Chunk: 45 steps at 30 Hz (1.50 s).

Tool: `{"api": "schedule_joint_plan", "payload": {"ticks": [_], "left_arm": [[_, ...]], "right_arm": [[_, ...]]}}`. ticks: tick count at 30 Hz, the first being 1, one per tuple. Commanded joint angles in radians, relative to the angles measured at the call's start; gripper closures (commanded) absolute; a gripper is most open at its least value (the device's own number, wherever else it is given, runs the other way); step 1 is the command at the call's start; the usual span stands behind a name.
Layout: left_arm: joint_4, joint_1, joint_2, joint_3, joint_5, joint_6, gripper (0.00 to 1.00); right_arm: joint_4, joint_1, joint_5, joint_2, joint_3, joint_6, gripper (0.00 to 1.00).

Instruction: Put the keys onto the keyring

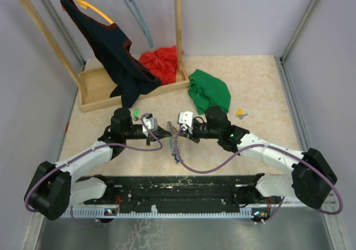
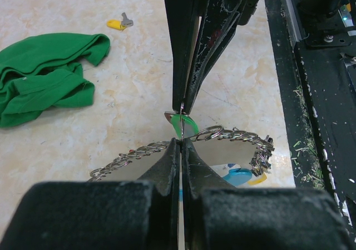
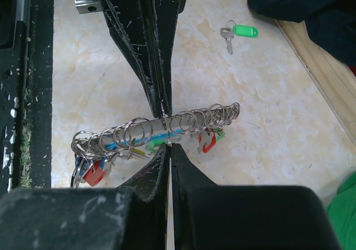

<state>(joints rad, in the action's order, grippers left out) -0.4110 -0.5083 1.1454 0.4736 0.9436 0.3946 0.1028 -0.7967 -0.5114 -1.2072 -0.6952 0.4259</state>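
The keyring [image 2: 233, 134], a big silver wire ring strung with many small rings and coloured tags, hangs between my two grippers at the table's middle [image 1: 176, 148]. It crosses the right wrist view [image 3: 194, 119] too. My left gripper [image 2: 182, 142] is shut on its wire. My right gripper [image 3: 168, 146] is shut on the same wire [image 2: 188, 125], tip to tip with the left one. A green-tagged key [image 3: 240, 32] lies loose by the left arm [image 1: 135, 113]. A yellow-tagged key [image 1: 240, 114] lies loose at the right [image 2: 118, 23].
A green cloth [image 1: 209, 91] lies behind the right gripper. A wooden clothes rack [image 1: 97, 91] stands at the back left with a dark garment [image 1: 114, 52] and a red cloth [image 1: 161, 59]. The black base rail [image 1: 178, 186] runs along the near edge.
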Motion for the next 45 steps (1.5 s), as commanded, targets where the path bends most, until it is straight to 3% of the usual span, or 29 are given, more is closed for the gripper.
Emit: {"api": "schedule_joint_plan", "payload": {"ticks": [1,45], "left_arm": [[-0.045,0.002,-0.014,0.013,0.032,0.010,1.00],[-0.038,0.001,-0.006,0.017,0.043,0.012,1.00]], "right_arm": [[0.027,-0.009,0.005,0.034,-0.018,0.011,1.00],[0.047,-0.008,-0.029,0.026,-0.020,0.004,1.00]]}}
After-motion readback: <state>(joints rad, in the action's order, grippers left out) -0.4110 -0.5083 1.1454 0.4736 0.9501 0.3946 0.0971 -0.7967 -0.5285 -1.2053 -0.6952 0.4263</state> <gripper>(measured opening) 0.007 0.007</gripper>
